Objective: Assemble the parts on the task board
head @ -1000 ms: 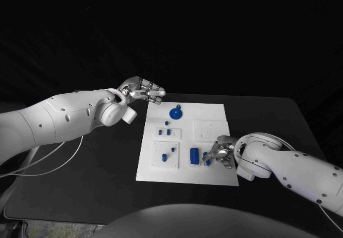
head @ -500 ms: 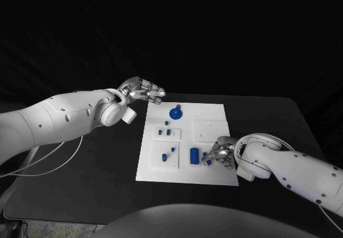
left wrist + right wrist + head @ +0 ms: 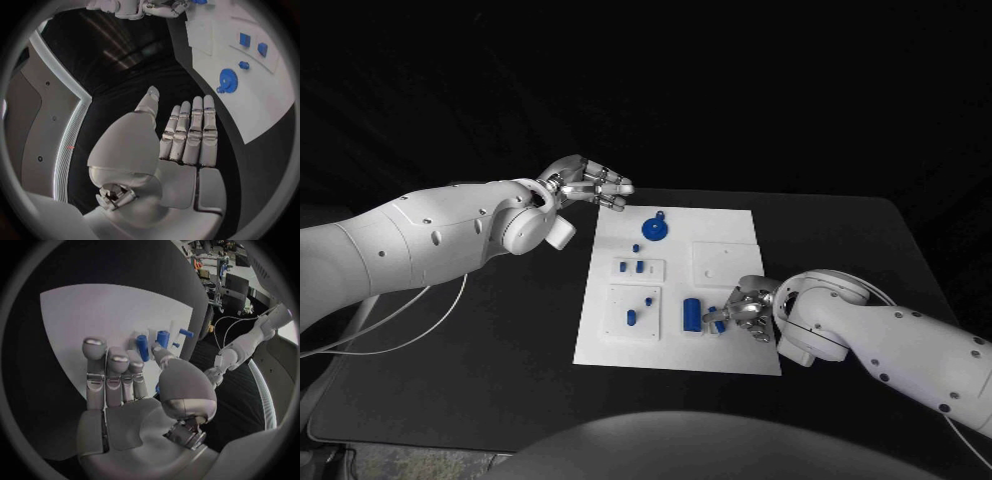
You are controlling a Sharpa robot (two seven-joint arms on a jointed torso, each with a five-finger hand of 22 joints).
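The right hand's fingers lie side by side and only gently bent, the thumb reaching forward toward a short blue cylinder just ahead of the fingertips; whether the thumb touches it, or whether anything is pinched, I cannot tell. The right hand hovers low over the near right part of the white task board, with a small blue part showing just at its fingertips and a taller blue block just beside that, toward the board's middle. Further in from the hand, the board carries a raised square tile with small blue pegs, a smaller tile with two blue rectangles, and, toward the far edge, a round blue disc. The left hand hangs off the board's far left corner, above the black bench, its fingers straight, together and holding nothing, with the disc well ahead of them. The step in hand looks like straightening and seating the small part at the right hand's fingertips. To do it well, the thumb and one opposing finger should close squarely on the part's sides, not its end, without nudging the neighbouring block, and press straight down so the part stays aligned for seating in its slot.
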